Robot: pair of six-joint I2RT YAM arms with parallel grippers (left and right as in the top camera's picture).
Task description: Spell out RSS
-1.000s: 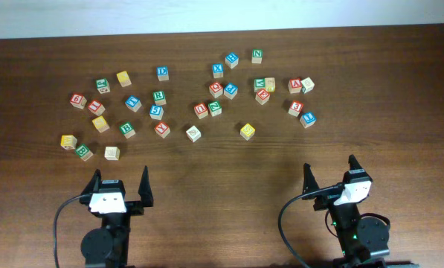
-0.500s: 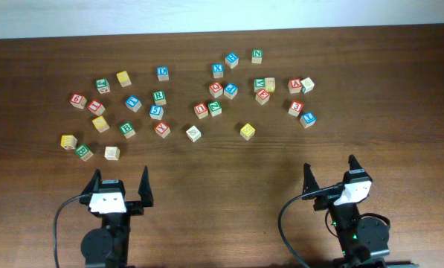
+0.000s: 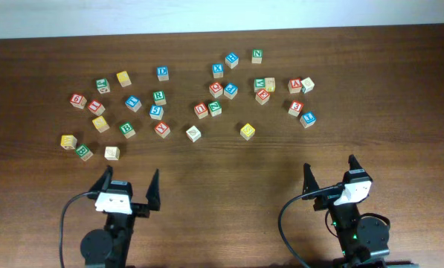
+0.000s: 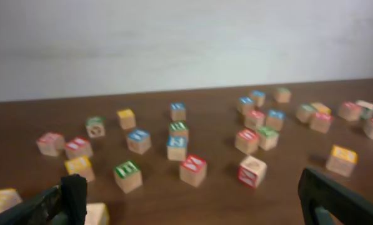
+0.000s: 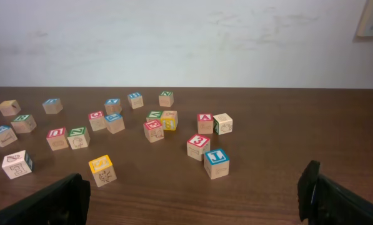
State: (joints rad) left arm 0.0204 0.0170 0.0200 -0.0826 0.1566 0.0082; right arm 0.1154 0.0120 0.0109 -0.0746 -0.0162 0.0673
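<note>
Overhead. Counter (image 3: pixel 229 179): dark brown wood grain, matte. Small wooden cubes (image 3: pixel 162 129) lie loose across its far half, none stacked; the sides are pale raw wood, the tops painted red, blue, green or yellow. Many letters are too small to read, so the R and the S's cannot be singled out. One yellow-faced cube (image 3: pixel 248 131) sits alone near the middle of the counter, the nearest of the right-hand group to the near edge. Four more yellow ones are there, three toward the left edge. A green-faced cube (image 3: pixel 127 129) lies in the left group. Left hand (image 3: pixel 131 177) sits by the near edge, left of centre, black fingers spread wide and holding nothing. Right hand (image 3: pixel 329 165) sits by the near edge, right of centre, likewise spread and empty.

Left wrist. Blurred. Square-edged cubes show across the counter, well beyond the fingers (image 4: pixel 70 197).

Right wrist. Sharp. The yellow-faced cube is closest, with a blue-topped cube (image 5: pixel 216 162) to its right. Plain white wall (image 5: pixel 186 37) runs behind the far edge.
</note>
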